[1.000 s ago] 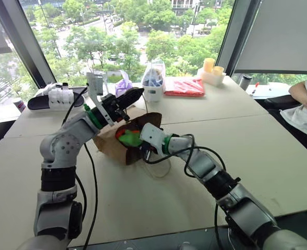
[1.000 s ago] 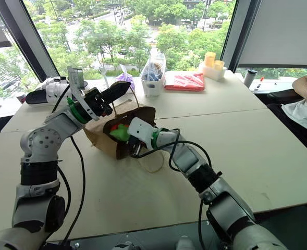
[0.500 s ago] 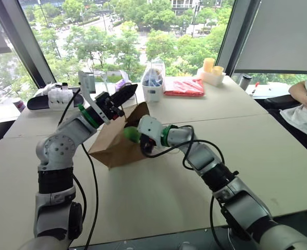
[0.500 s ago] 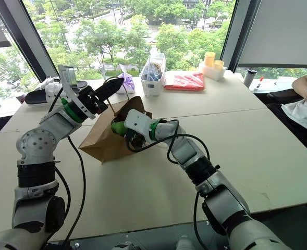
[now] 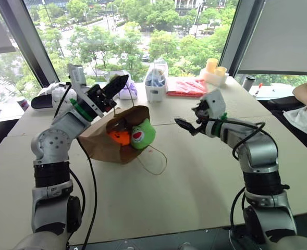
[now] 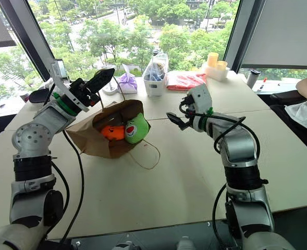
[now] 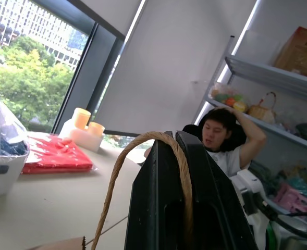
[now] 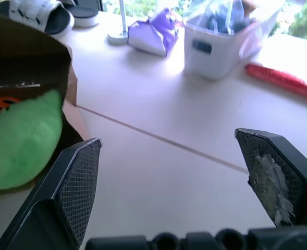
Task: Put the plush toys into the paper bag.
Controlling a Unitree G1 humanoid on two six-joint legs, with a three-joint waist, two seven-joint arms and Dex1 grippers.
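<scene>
Both toys sit in the mouth of the bag (image 5: 107, 141), which lies on its side on the table (image 5: 195, 172). The green toy (image 5: 142, 133) pokes out at the front, with the orange toy (image 5: 120, 137) touching it at its 9 o'clock, deeper in. So the putting-in step looks almost done.

The left gripper (image 5: 117, 84) is pinched tight on a thin cord handle (image 7: 143, 156) at the bag's 11 o'clock, holding the mouth up. The right gripper (image 5: 186, 125) has its fingers spread wide and holds nothing. It hangs well apart from the bag, at 3 o'clock.

Next, I think, the right gripper goes to take the bag's other cord loop.

The toys are round, fuzzy and squishy. The bag is brown, crinkly paper. Its other cord loop (image 5: 153, 160) lies limp on the table.
</scene>
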